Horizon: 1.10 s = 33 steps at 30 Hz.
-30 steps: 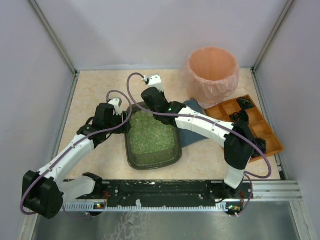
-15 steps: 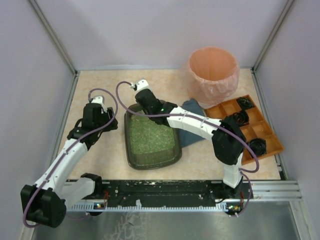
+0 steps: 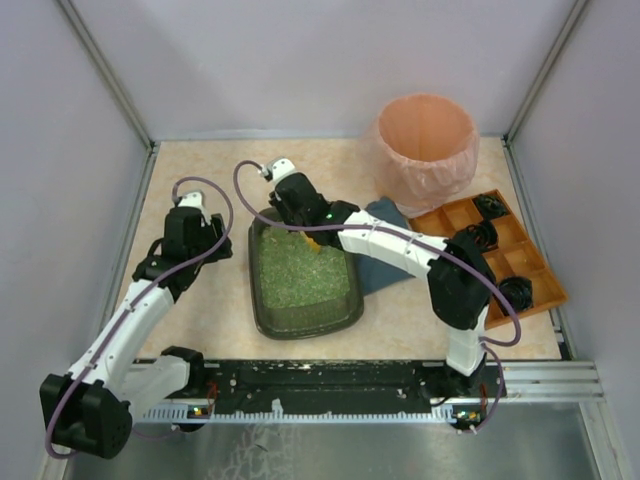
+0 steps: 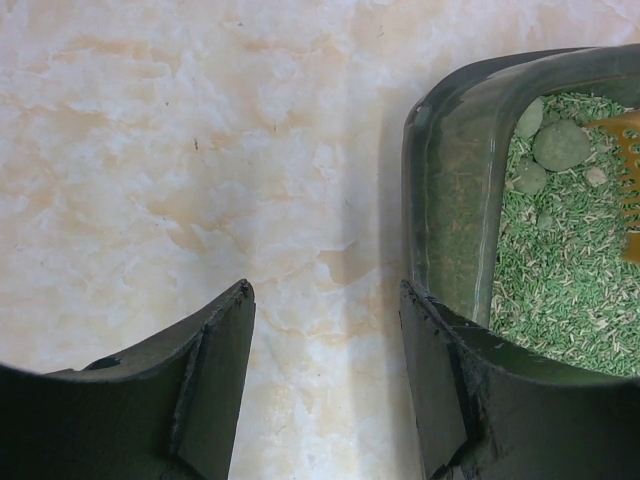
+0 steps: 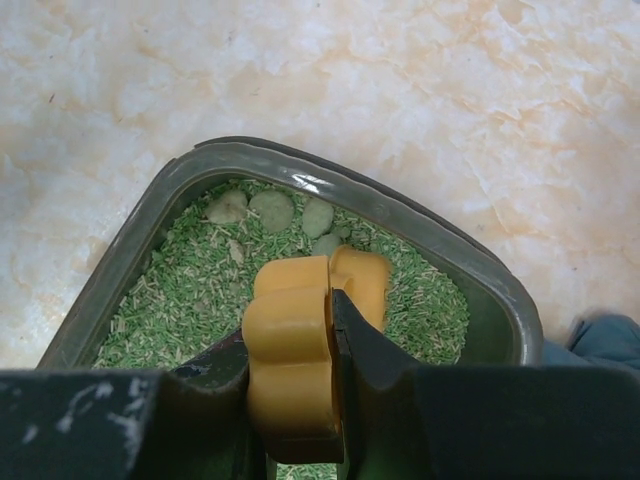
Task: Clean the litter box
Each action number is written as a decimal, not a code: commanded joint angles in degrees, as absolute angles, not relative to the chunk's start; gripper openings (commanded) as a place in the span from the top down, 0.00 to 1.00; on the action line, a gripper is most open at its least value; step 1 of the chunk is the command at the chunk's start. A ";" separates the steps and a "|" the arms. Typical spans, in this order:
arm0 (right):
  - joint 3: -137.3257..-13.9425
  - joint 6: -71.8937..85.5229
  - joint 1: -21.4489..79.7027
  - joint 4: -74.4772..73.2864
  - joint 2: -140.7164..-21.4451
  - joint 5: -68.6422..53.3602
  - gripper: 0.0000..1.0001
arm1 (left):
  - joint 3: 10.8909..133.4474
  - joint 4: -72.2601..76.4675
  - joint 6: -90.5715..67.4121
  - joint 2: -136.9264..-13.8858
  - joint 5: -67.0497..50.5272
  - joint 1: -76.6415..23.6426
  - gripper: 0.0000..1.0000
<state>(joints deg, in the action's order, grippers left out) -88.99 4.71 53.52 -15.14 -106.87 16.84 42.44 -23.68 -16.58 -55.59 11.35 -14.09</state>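
Currently listing, item by item.

1. Litter box (image 3: 305, 280): it is sitting on the table (image 3: 200, 180) between my two arms, long side running away from the bases. Green granular litter is filling it. Its right edge is lying against the blue cloth (image 3: 380, 255).

2. Clumps (image 5: 272, 210): several grey-green lumps are gathering along the far wall of the box, toward its far-left corner. I am judging these to be what needs lifting out.

3. Right gripper (image 5: 290, 340): my fingers (image 5: 370, 360) are clamping the handle of the yellow-orange scoop (image 5: 300, 300), with the handle standing between them. I am holding it over the far end of the box so the slotted head is pointing at the clumps. Whether the head is touching the litter I cannot tell.

4. Left gripper (image 4: 325, 300): my fingers (image 4: 215, 370) are standing apart and holding nothing. They are hovering over bare table just beside the box's left wall, the right one close to the rim. I am judging this a standby spot, near enough to steady the box if the scoop drags it.

5. Pink-lined bin (image 3: 425, 140): it is standing at the far right, well apart from the scoop, probably there to take the waste.

6. Orange compartmented tray (image 3: 500, 250): it is lying at the right edge of the table with small dark items in some cells.

Stage, by judgement: I am lining up to scoop, and nothing is showing on the scoop yet.
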 commanded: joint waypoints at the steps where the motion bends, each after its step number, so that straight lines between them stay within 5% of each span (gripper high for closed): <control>1: -87.88 11.33 51.23 -11.67 -101.79 13.68 1.00 | 43.34 -23.31 -15.47 -56.44 8.90 -13.71 0.34; 15: -70.68 32.62 40.02 0.67 -96.74 2.12 1.00 | 43.67 -19.45 -11.66 -65.08 -11.60 -14.52 0.44; 33: -58.95 42.35 38.96 11.02 -96.31 -3.50 1.00 | 45.26 -20.32 -9.86 -71.90 -13.57 -18.03 0.62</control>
